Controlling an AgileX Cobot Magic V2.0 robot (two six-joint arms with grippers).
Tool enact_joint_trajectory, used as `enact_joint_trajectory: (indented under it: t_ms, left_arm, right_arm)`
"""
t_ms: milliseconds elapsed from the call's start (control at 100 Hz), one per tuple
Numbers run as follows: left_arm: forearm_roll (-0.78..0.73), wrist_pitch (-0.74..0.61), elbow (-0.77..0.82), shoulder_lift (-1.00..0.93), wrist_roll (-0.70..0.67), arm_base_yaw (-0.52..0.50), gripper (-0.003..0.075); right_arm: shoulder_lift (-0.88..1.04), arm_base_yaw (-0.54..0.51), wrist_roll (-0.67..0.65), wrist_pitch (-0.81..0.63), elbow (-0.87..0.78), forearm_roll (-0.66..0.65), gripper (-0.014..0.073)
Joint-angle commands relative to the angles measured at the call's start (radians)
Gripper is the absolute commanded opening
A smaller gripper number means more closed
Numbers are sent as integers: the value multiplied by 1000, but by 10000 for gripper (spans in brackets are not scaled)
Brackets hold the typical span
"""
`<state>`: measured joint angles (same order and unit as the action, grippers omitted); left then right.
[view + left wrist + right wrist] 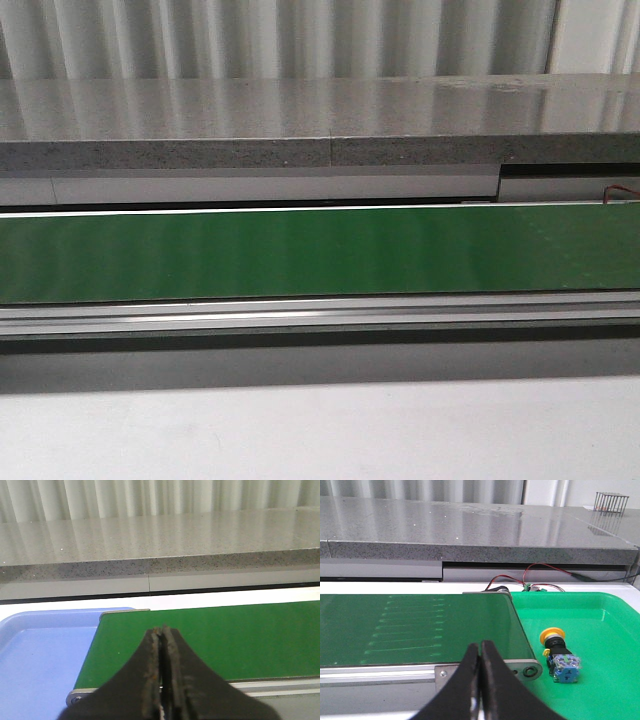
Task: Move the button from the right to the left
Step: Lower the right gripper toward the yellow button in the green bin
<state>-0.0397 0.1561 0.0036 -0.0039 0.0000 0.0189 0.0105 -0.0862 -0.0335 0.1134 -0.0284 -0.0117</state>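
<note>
Button (559,655) lies on its side in the green tray (600,630), just beside the end of the green conveyor belt (415,630). Yellow cap points away from the wrist camera, blue block body nearer. Right gripper (480,652) hangs over the belt end, jaws pressed together, empty. Left gripper (162,635) likewise closed and empty, above the belt's far end by a blue tray (40,655). Judged: the unit looks light, rigid plastic, smooth, and the round cap may roll. Best hold is probably across the flat sides of the squarish blue body.
</note>
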Motion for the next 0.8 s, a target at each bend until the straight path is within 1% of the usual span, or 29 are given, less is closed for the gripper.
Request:
enact_joint_trajectory:
  t_ms: [0,710,790]
  left_arm:
    - [5,-76,39,-32,0,-1,-20]
    - [5,-76,39,-32,0,-1,-20]
    - [5,-76,39,-32,0,-1,-20]
  right_arm:
    - [19,-3,0,-73,30,-13,-59]
    - [19,-3,0,-72,31,-13,-59]
    - [19,-3,0,-47,54,-13,-59]
